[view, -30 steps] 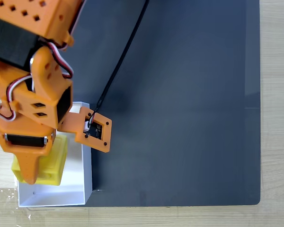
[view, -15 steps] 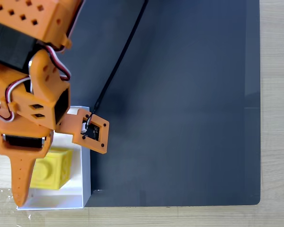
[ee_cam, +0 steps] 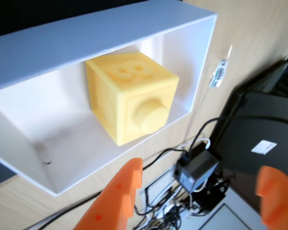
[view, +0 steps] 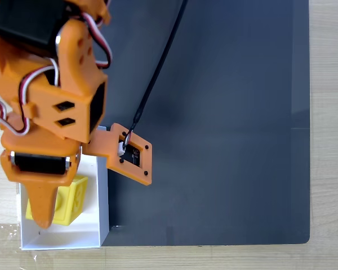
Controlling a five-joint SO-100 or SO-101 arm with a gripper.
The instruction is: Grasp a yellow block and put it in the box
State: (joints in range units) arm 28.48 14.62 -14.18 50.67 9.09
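Note:
The yellow block [view: 70, 201] lies inside the white box [view: 103, 197] at the lower left of the fixed view, free of any grip. In the wrist view the block [ee_cam: 120, 96] rests on the box's floor, with its round stud facing the camera and the box's walls [ee_cam: 86, 38] around it. My orange gripper [ee_cam: 197, 201] hangs open above the box, both fingers apart with nothing between them. In the fixed view one orange finger [view: 42, 205] covers the block's left part.
A dark grey mat [view: 214, 124] covers most of the wooden table [view: 329, 135]. A black cable [view: 158, 73] runs from the wrist camera board [view: 132, 156] to the top edge. Beyond the table edge the wrist view shows cables and a power adapter [ee_cam: 197, 167].
One second ago the gripper was already open over the yellow block in the box. It has since closed slightly, the block has stayed on the box's floor, and the arm has lifted up.

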